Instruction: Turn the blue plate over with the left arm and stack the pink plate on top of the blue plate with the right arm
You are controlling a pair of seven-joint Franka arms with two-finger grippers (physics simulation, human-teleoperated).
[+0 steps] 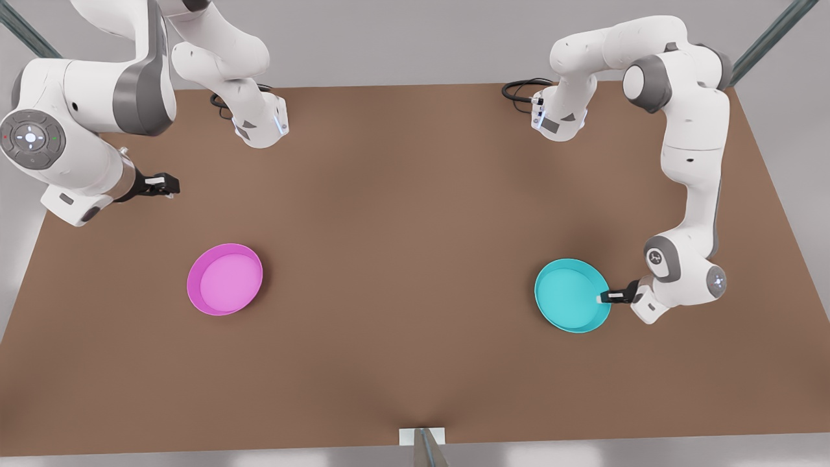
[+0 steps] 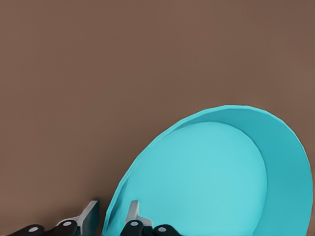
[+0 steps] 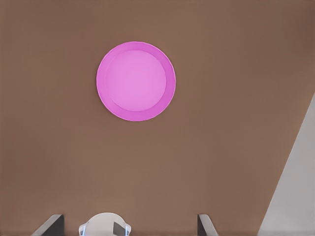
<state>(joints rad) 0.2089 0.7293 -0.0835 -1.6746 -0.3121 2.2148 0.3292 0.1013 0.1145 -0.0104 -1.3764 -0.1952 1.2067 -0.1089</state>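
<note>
2 smooth round plastic dishes lie open side up, well apart on the matte brown table; the left gripper straddles the blue plate rim, fingers apart; the right gripper, jaws spread, hangs away from the pink plate.

No readable text, brand, number or label appears anywhere; the plates and table are unmarked, and the small marks on the arm joints are too small to make out.
</note>
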